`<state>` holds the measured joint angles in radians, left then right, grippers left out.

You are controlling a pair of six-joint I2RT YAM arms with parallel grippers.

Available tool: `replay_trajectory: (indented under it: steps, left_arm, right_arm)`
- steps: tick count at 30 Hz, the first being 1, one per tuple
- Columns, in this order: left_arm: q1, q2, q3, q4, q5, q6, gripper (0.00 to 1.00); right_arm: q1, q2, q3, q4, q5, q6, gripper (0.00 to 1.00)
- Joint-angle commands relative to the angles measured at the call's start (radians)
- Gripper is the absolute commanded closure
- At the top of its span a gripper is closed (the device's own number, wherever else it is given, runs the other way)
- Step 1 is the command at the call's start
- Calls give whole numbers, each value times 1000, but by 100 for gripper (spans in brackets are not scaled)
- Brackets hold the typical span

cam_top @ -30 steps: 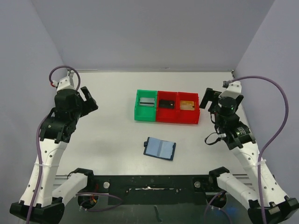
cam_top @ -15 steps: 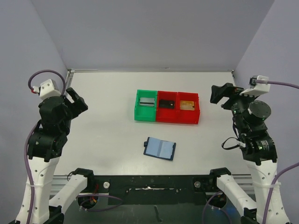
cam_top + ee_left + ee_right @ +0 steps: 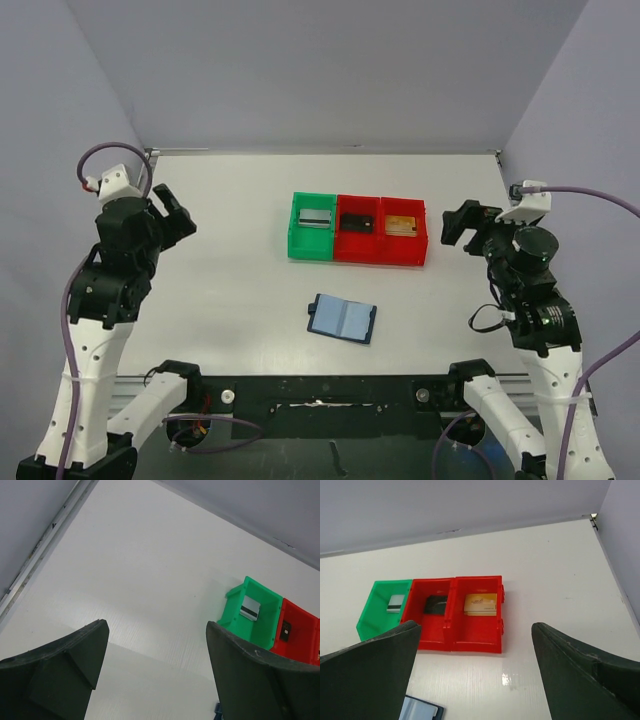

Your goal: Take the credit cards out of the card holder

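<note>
**A:** Item one, the card holder (image 3: 342, 319)?

**B:** Navy bifold, lying open and flat on the counter (image 3: 240, 280). It is near the front edge, about midway between the two arms, with the lighter blue panels up. Nothing touches it.

**A:** Item two, the credit cards (image 3: 480, 604)?

**B:** Three, one to a bin, in the row of bins behind the card holder.
- Silver-grey card (image 3: 314, 219): in the green bin (image 3: 312, 250), left end of the row.
- Black card (image 3: 356, 222): in the middle red bin (image 3: 357, 253).
- Gold-tan card (image 3: 401, 226): in the right red bin (image 3: 403, 257).

Each sits toward the far wall of its bin. Whether they lie flat or lean, I cannot tell at this size.

**A:** Grippers?

**B:**
- Left gripper (image 3: 170, 212): raised over the counter's left side, fingers spread wide, holding nothing.
- Right gripper (image 3: 462, 225): raised to the right of the bins, fingers likewise spread, holding nothing.

Both are well apart from the card holder.
</note>
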<state>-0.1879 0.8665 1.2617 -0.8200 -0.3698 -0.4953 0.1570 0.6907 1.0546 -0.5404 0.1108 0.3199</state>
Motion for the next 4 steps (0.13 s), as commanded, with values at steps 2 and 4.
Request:
replay_trajectory:
  steps: [2,4]
  left_arm:
    - [4,-3,-14,31,-8,-28,21]
    - [4,-9,-18,37,-24,-24,21]
  right_arm:
    - [1,-19,-13,11,6,-14,2]
    - [1,-25,-17,12,12,-13,2]
